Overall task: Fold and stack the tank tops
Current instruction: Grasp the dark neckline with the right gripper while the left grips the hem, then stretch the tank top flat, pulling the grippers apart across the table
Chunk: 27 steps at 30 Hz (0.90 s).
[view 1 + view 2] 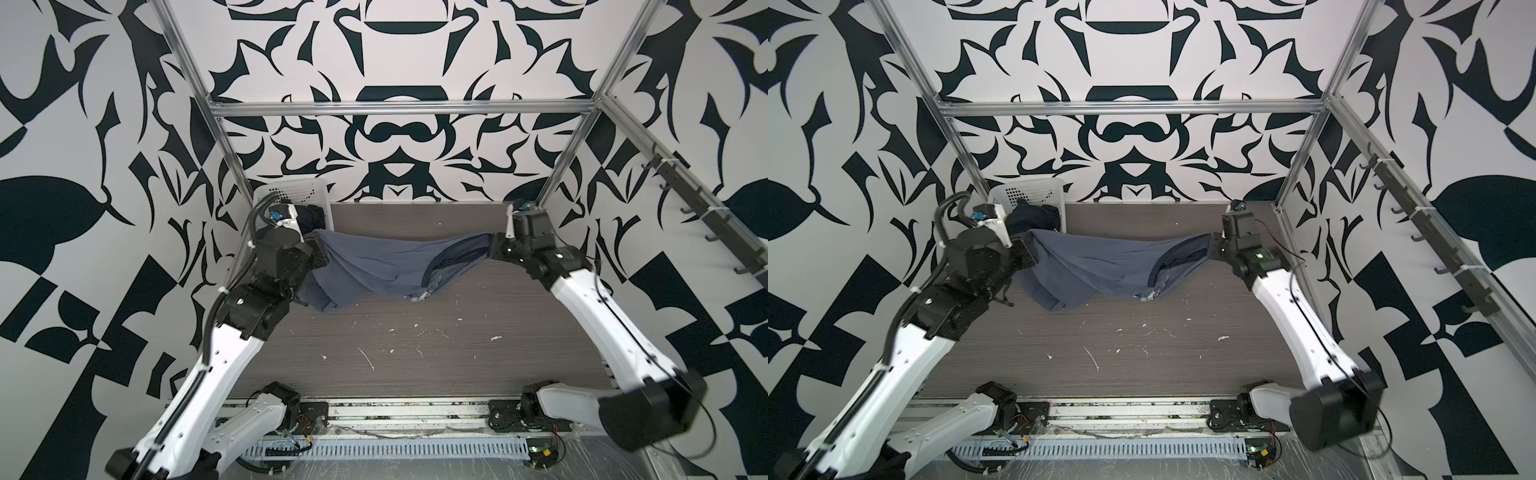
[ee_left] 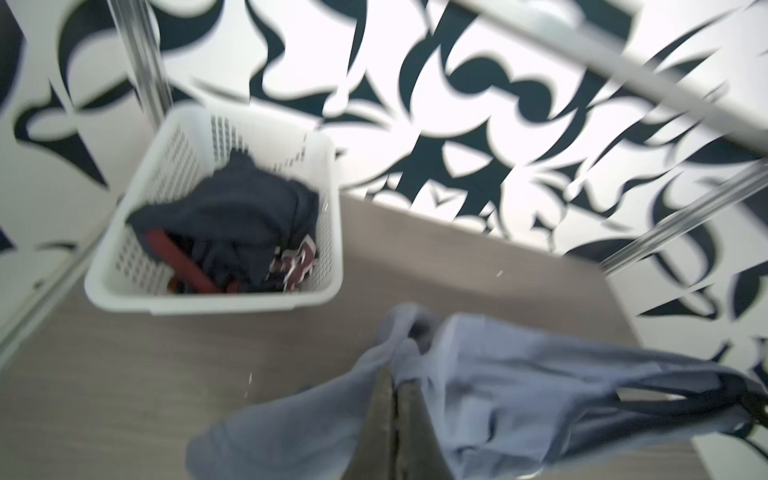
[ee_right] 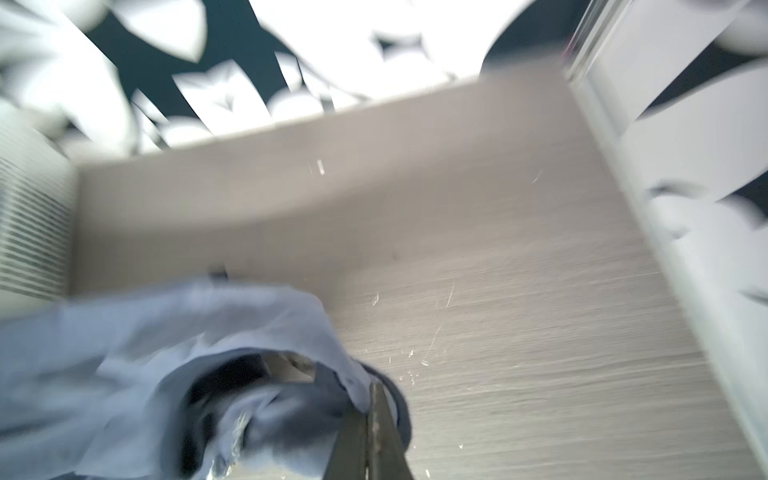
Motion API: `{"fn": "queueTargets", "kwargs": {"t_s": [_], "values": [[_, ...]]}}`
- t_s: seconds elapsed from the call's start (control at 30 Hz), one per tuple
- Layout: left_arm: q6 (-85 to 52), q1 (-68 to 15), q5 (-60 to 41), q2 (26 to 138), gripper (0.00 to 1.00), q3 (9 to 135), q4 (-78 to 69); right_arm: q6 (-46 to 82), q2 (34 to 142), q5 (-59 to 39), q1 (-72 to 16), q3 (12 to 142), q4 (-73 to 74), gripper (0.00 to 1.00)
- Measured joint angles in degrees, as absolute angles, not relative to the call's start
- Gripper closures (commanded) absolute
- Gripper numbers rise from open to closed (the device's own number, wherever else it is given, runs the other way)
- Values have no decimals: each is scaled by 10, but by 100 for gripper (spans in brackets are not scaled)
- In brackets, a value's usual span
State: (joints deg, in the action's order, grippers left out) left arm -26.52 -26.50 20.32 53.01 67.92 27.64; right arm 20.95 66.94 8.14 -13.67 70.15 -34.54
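Note:
The slate-blue tank top (image 1: 374, 270) (image 1: 1100, 266) hangs stretched between my two grippers above the back of the table, sagging in the middle, its low edge near the wood. My left gripper (image 1: 322, 253) (image 2: 395, 376) is shut on its left end. My right gripper (image 1: 490, 249) (image 3: 370, 395) is shut on its right end, by the navy-trimmed opening (image 3: 390, 399). The navy tank top (image 2: 232, 208) (image 1: 1034, 218), red-trimmed, lies crumpled inside the white basket (image 2: 208, 299). Both wrist views are blurred.
The white perforated basket (image 1: 291, 185) stands at the table's back left corner, just behind my left gripper. The grey wood table (image 1: 415, 353) carries white scuff marks. Aluminium frame posts (image 1: 561, 166) rise at the back corners, and a hook rail (image 1: 706, 216) runs along the right.

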Motion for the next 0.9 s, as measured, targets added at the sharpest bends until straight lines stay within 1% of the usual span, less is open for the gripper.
{"fn": "queueTargets", "kwargs": {"t_s": [0.1, 0.2, 0.3, 0.4, 0.43, 0.5, 0.53, 0.57, 0.6, 0.63, 0.67, 0.73, 0.8, 0.83, 0.9], "values": [[-256, -257, 203, 533, 100, 697, 268, 208, 609, 119, -135, 683, -351, 100], [-263, -235, 187, 594, 100, 710, 266, 210, 606, 145, -118, 663, -363, 100], [-275, -216, 146, 709, 100, 738, 270, 216, 659, 140, -85, 642, -362, 100], [-281, -209, 103, 864, 100, 802, 288, 223, 749, 106, -48, 623, -356, 100], [-283, -208, 88, 917, 98, 830, 298, 225, 778, 95, -38, 621, -356, 100], [-282, -206, 60, 1004, 87, 887, 321, 229, 828, 77, -20, 621, -354, 100], [-279, -206, 43, 1051, 80, 923, 333, 232, 852, 72, -10, 621, -352, 93], [-273, -206, 24, 1093, 73, 959, 345, 239, 873, 70, -2, 622, -352, 82], [-267, -206, 7, 1126, 67, 989, 355, 244, 888, 68, 4, 622, -352, 75], [-260, -206, -10, 1159, 58, 1024, 366, 250, 902, 65, 12, 622, -352, 68], [-254, -206, -20, 1189, 46, 1059, 382, 254, 908, 63, 16, 622, -352, 61], [-246, -206, -26, 1231, 29, 1117, 413, 259, 909, 61, 23, 621, -350, 53], [-239, -207, -12, 1238, 21, 1130, 433, 259, 893, 59, 27, 615, -340, 49], [-241, -208, 0, 1227, 19, 1121, 440, 260, 879, 56, 26, 608, -335, 48], [-249, -209, 22, 1183, 20, 1065, 435, 260, 850, 49, 26, 594, -329, 48]]}}
